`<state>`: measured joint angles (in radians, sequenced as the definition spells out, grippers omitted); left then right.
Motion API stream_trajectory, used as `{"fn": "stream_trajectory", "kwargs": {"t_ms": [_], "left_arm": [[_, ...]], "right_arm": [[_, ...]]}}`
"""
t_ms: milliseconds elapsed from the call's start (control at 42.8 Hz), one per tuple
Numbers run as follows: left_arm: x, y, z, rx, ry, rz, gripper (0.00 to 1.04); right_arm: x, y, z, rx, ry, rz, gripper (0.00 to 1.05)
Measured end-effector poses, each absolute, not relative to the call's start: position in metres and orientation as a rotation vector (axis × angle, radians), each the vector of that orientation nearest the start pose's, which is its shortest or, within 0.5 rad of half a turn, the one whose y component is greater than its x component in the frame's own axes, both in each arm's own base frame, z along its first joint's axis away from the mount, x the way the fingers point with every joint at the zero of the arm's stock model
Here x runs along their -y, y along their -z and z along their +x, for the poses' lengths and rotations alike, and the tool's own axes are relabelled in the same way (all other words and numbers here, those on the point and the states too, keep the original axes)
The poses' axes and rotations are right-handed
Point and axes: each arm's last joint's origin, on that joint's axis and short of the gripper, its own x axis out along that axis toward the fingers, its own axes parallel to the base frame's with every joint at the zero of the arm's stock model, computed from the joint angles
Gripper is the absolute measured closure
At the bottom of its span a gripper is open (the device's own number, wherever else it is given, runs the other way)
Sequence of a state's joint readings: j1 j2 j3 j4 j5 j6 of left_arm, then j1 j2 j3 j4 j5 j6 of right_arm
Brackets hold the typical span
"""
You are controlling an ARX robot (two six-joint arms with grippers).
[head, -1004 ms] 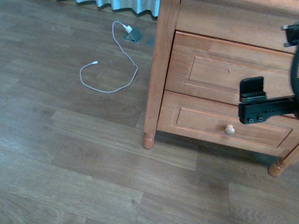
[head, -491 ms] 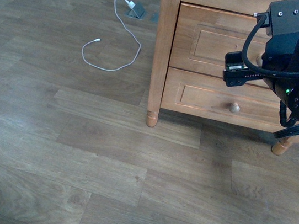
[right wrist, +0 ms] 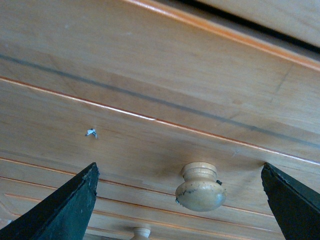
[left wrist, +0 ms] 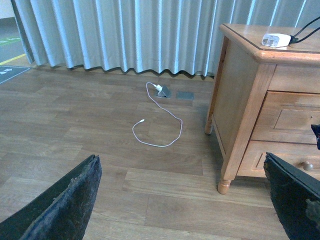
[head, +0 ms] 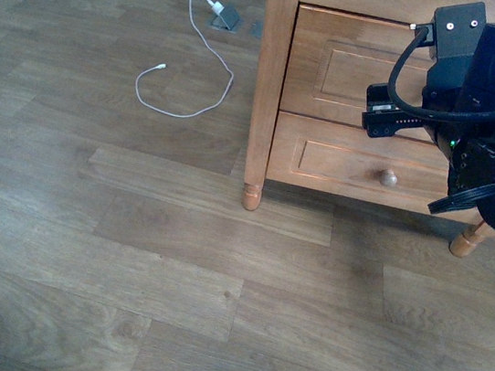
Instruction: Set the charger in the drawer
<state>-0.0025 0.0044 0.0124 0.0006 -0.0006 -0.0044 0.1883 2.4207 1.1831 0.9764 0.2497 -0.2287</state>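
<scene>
The charger (left wrist: 273,40), a white brick with a black cable, lies on top of the wooden nightstand in the left wrist view; the front view cuts it off. The drawer (head: 347,66) is the upper, taller one and is closed. My right gripper (head: 379,112) is open right in front of its panel. In the right wrist view the drawer's pale round knob (right wrist: 198,188) sits between my open right gripper's (right wrist: 179,166) jaws, apart from both. My left gripper (left wrist: 181,157) is open and empty, high over the floor away from the nightstand, and out of the front view.
A thin white cable (head: 190,67) with a small plug lies on the wood floor by a floor socket (head: 227,18). The shorter lower drawer (head: 325,159) is closed, its knob (head: 387,177) showing. The nightstand leg (head: 251,195) stands on the floor. Curtains (left wrist: 125,35) hang behind.
My right gripper has risen from the gap between the two drawers to the upper drawer's front and shifted slightly left. The front view has tilted down.
</scene>
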Motion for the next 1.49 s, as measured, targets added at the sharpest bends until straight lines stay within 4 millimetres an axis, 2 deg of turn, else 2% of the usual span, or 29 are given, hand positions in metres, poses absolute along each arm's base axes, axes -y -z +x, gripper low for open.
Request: {"fn": "stream_trajectory", "kwargs": {"t_ms": [491,818,981,1168,1261,1331,1495], "left_arm": [[0.0,-0.167,0.097,0.009,0.002,-0.004,0.06],[0.0,-0.167,0.097,0.009,0.002,-0.004,0.06],[0.0,-0.167,0.097,0.008,0.002,-0.004,0.06],[0.0,-0.167,0.097,0.009,0.002,-0.004,0.06],[0.0,-0.167,0.097,0.009,0.002,-0.004,0.06],[0.0,-0.167,0.097,0.009,0.002,-0.004,0.06],[0.0,-0.167,0.097,0.009,0.002,-0.004,0.06]], "right_arm": [[-0.075,-0.038,0.442,-0.269,0.036,-0.289,0.09],[-0.073,-0.037,0.442,-0.266,0.049,-0.297,0.49],[-0.072,-0.035,0.443,-0.269,0.046,-0.311,0.79],[-0.07,-0.034,0.441,-0.268,0.034,-0.311,0.81],[-0.067,-0.035,0.434,-0.267,0.006,-0.3,0.82],[-0.065,-0.037,0.421,-0.282,-0.015,-0.279,0.82],[-0.056,-0.043,0.375,-0.316,-0.084,-0.213,0.82]]}}
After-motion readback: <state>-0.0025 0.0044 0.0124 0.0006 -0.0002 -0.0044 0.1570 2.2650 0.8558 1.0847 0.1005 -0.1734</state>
